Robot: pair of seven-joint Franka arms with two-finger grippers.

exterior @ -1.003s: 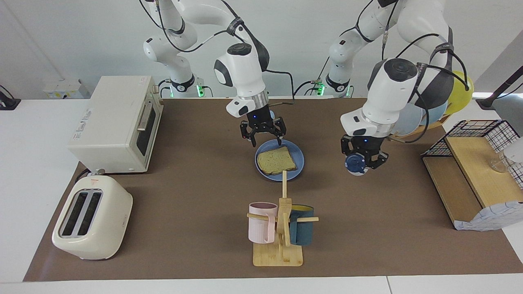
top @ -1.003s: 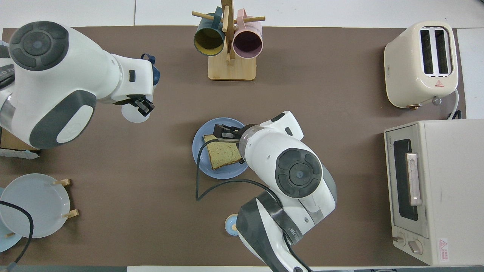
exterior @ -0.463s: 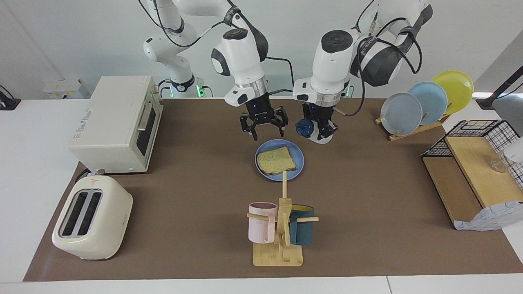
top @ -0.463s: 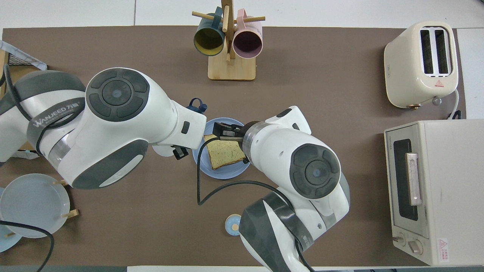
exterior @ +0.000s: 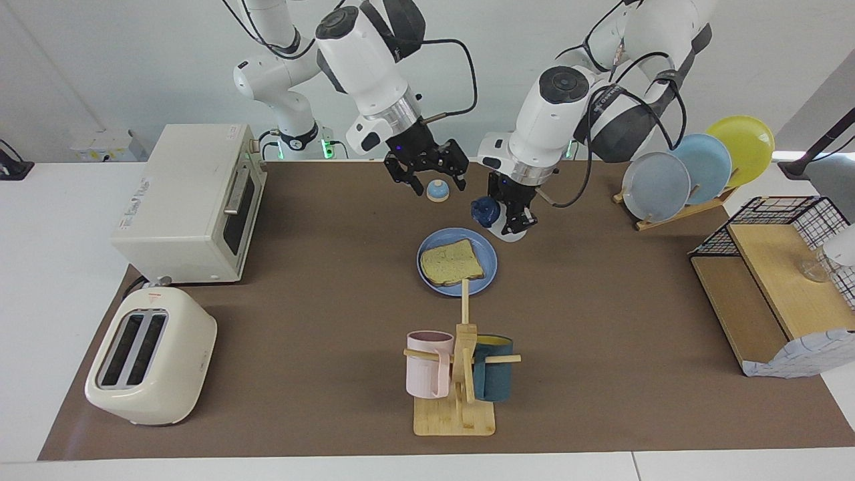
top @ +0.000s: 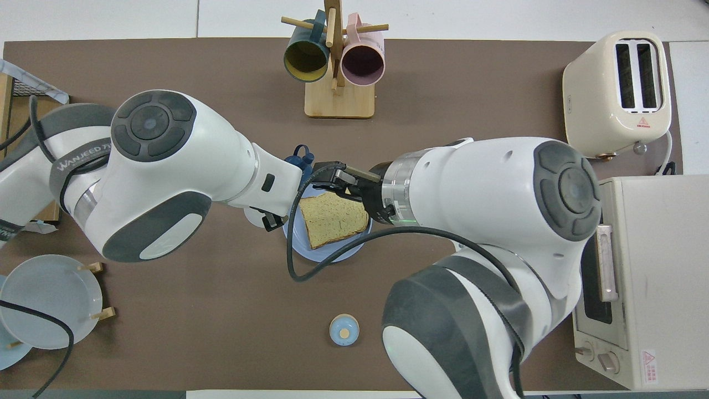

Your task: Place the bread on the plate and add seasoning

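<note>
The bread (exterior: 453,262) (top: 332,219) lies flat on the blue plate (exterior: 482,248) (top: 327,256) in the middle of the table. My left gripper (exterior: 509,224) is shut on the seasoning (exterior: 487,211) (top: 299,164), a whitish bottle with a navy cap. It holds the bottle tilted in the air, just off the plate's rim on the side toward the left arm's end. My right gripper (exterior: 434,180) (top: 332,174) hangs open and empty, raised over the bread.
The bell (top: 344,330) sits nearer to the robots than the plate. A toaster oven (exterior: 194,200) and a toaster (exterior: 150,357) stand at the right arm's end. A mug rack (exterior: 457,374) stands farther out. A plate rack (exterior: 695,167) and a wooden shelf (exterior: 775,280) are at the left arm's end.
My left arm swung the bottle from the left arm's end of the table to beside the plate. My right gripper rose higher over the bread.
</note>
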